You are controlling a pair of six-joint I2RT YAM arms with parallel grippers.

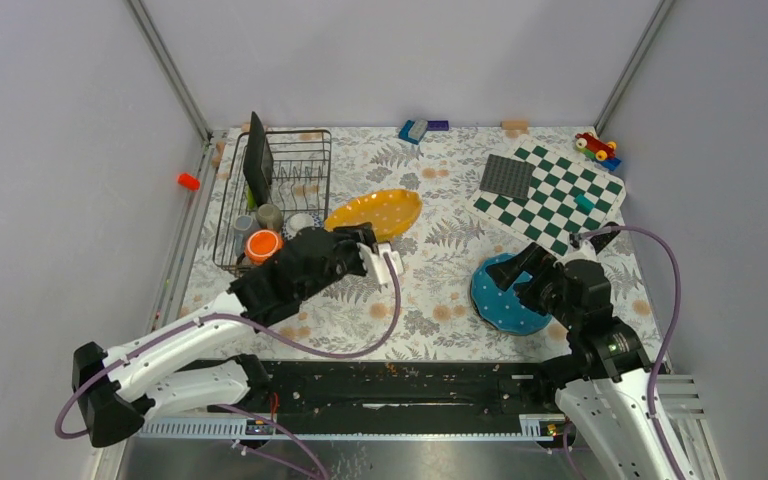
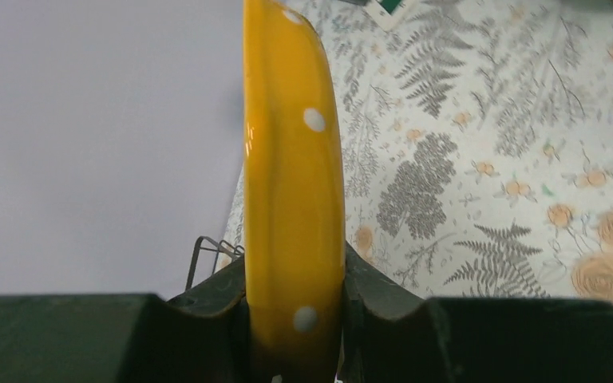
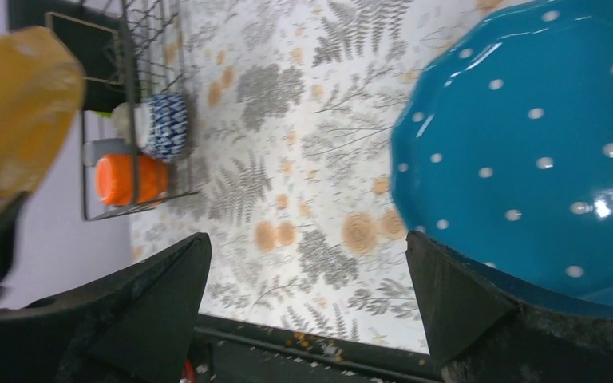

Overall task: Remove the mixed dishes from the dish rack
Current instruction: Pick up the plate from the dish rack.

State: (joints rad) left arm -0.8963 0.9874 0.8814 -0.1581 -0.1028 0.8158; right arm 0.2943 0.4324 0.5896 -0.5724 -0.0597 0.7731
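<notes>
Now left gripper (image 2: 295, 279) clamps the yellow plate (image 2: 291, 144) beside the rack (image 1: 295, 165); right gripper (image 3: 305, 247) gapes wide over the blue plate (image 3: 527, 144).

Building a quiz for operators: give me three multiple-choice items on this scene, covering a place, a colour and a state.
1. The blue dotted plate lies: A in the rack; B on the table; C on the chequered board.
2. The left pincer holds a plate coloured: A green; B yellow; C white.
3. The right pincer is: A open; B shut on a mug; C shut on a bowl.
Key: 1B, it rests on the patterned cloth; 2B, the yellow plate is clamped between its fingers; 3A, its fingers are spread with nothing between.
</notes>
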